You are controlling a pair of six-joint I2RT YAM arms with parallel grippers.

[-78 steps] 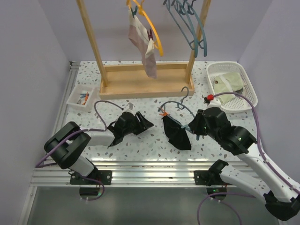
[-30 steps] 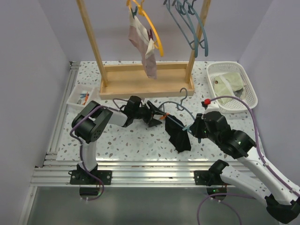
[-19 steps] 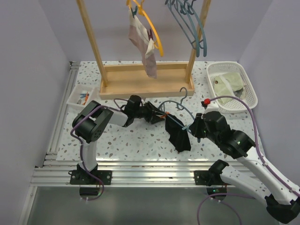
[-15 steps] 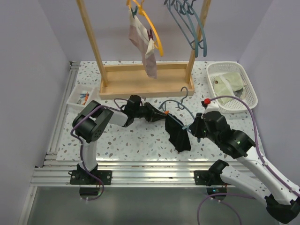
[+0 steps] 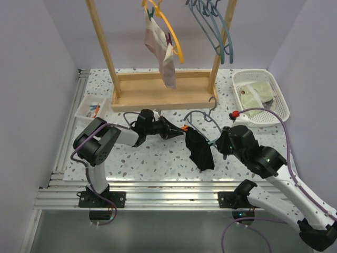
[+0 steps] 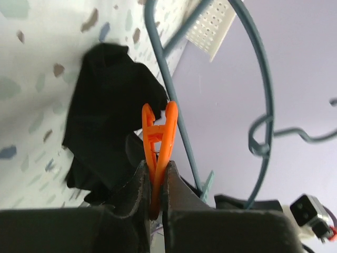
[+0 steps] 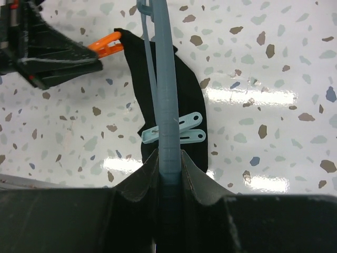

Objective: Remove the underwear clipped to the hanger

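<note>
The black underwear (image 5: pixel 199 150) hangs from a blue-grey hanger (image 5: pixel 197 114) held low over the table's middle. My left gripper (image 5: pixel 179 132) is shut on the handles of an orange clip (image 5: pixel 185 128). In the left wrist view the orange clip (image 6: pixel 158 137) stands against the black underwear (image 6: pixel 105 116) beside the hanger wire (image 6: pixel 176 110). My right gripper (image 5: pixel 217 142) is shut on the hanger bar (image 7: pixel 166 95). A pale blue clip (image 7: pixel 181 134) pins the black underwear (image 7: pixel 184 89) to that bar. The pink-mauve underwear (image 5: pixel 163 52) hangs from a yellow hanger on the rack.
A wooden rack (image 5: pixel 158 92) stands at the back with several teal hangers (image 5: pixel 210 26) on its rail. A white basket (image 5: pixel 284 103) at the right holds pale green cloth. A small white tray (image 5: pixel 84 113) of clips sits at the left.
My left gripper has closed on the orange clip and drawn slightly left. The hanger's hook has shifted a little to the right. The right gripper keeps its hold.
</note>
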